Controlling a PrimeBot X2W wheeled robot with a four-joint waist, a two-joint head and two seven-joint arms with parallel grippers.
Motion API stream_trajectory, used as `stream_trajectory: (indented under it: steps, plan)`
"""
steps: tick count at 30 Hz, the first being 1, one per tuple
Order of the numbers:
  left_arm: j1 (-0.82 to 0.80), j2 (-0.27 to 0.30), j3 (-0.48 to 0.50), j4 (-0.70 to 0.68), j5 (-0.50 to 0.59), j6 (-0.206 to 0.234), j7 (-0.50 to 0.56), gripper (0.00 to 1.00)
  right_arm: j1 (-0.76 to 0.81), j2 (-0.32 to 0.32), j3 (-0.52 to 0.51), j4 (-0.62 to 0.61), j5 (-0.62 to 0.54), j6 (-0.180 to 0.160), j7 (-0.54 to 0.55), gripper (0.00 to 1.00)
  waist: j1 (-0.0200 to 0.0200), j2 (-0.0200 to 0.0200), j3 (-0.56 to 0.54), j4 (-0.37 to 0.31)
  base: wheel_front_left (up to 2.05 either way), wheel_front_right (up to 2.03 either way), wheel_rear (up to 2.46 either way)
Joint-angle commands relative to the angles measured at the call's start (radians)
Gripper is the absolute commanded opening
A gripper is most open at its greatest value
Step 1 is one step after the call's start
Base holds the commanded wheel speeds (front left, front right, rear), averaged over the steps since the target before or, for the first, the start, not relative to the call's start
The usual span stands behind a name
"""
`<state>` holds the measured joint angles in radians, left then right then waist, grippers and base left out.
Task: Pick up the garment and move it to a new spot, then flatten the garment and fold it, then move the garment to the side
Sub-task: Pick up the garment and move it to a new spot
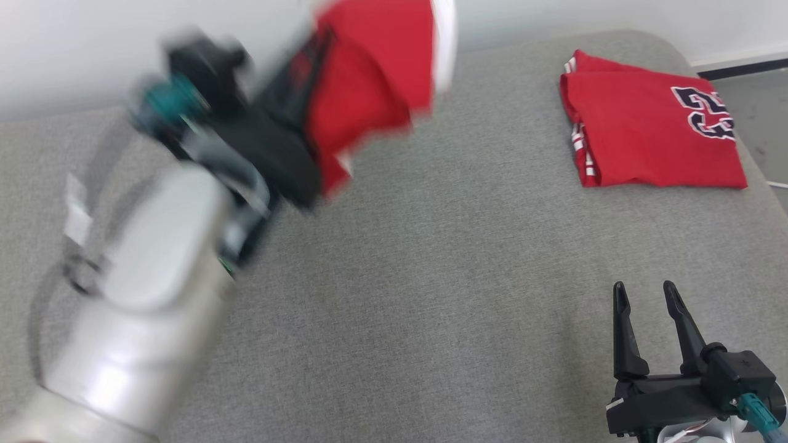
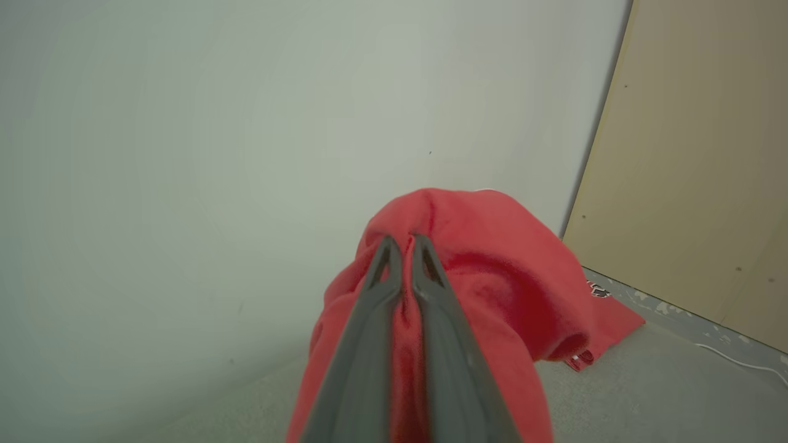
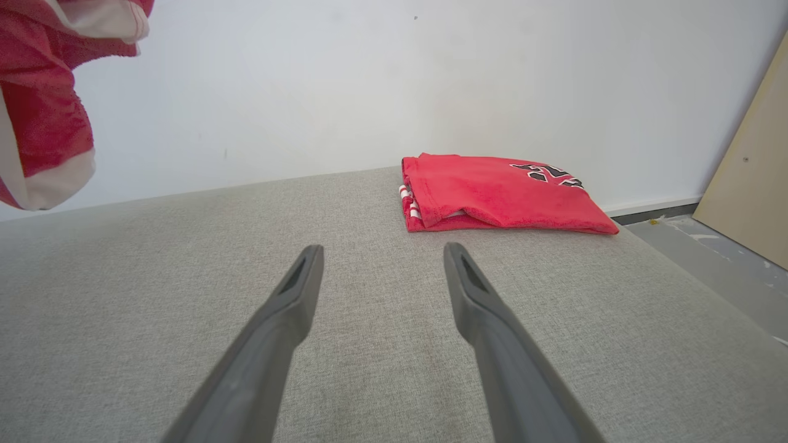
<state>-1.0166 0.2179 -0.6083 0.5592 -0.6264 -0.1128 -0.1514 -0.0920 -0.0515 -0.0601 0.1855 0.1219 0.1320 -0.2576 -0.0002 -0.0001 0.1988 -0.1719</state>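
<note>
My left claw (image 2: 403,241) is clenched on a bunch of the red garment (image 2: 492,271), its fingers pressed nearly together with cloth pinched between them and the rest draping down around them. In the head view that arm is blurred. The garment hangs in the air above the grey fabric worktop (image 1: 431,277) at about twelve o'clock, with white trim showing along one edge.

My right claw (image 1: 644,289) sits low at five o'clock. It is released, fingers spread and holding nothing, just over the worktop. Further out, at two o'clock, a second red shirt (image 1: 646,135) with a dark number lies folded near the far edge. I take that one as not my concern.

I judge this to be the first step: the garment is lifted but not yet set down at its new spot. The next move calls for carrying it over the open middle of the worktop, well apart from the folded shirt. I would then lower it until the cloth lays out, and let go. Flattening will likely need both claws on its edges.
</note>
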Motion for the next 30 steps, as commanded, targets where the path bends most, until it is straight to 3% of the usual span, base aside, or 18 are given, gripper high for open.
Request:
stream_trajectory:
  steps: [1,7,8,9,10,15,20,30]
  plan:
    - [0.033,-0.004,-0.010,-0.004,-0.003,0.003,-0.009,0.00,0.004,0.002,0.003,0.002,0.005,-0.003,-0.007,1.00,0.0002,0.0001,-0.009,-0.007,0.00,0.00,0.00]
    - [0.226,-0.075,-0.107,0.055,0.009,0.010,-0.033,0.00,-0.001,0.002,0.009,0.009,0.009,-0.003,-0.008,1.00,0.0002,0.0001,-0.009,0.011,0.00,0.00,0.00]
    - [0.247,-0.078,-0.125,0.076,0.024,0.015,-0.038,0.20,-0.004,0.002,0.013,0.008,0.009,-0.003,-0.008,1.00,0.0002,0.0001,-0.008,0.016,0.00,0.00,0.00]
    - [0.262,-0.077,-0.146,0.096,0.047,0.019,-0.047,0.82,-0.008,0.002,0.015,0.008,0.009,-0.003,-0.008,1.00,0.0002,0.0001,-0.007,0.020,0.00,0.00,0.00]
    - [0.274,-0.083,-0.159,0.114,0.056,0.023,-0.055,1.00,-0.011,0.002,0.016,0.008,0.010,-0.003,-0.008,1.00,0.0002,0.0001,-0.006,0.026,0.00,0.00,0.00]
    - [0.302,-0.108,-0.136,0.126,0.034,0.022,-0.100,1.00,-0.009,0.002,0.014,0.008,0.006,-0.003,-0.008,1.00,0.0002,0.0001,-0.024,0.061,0.00,0.00,0.00]
    - [0.319,-0.081,-0.045,0.051,0.035,0.053,-0.113,1.00,0.001,0.001,0.017,0.012,0.002,-0.003,-0.007,1.00,0.0002,0.0001,-0.052,0.092,0.00,0.00,0.00]
    - [0.544,0.067,0.333,-0.285,0.149,0.145,-0.113,1.00,0.002,0.001,0.029,0.004,-0.007,-0.003,-0.007,1.00,0.0002,0.0001,-0.077,0.158,0.00,0.00,0.00]
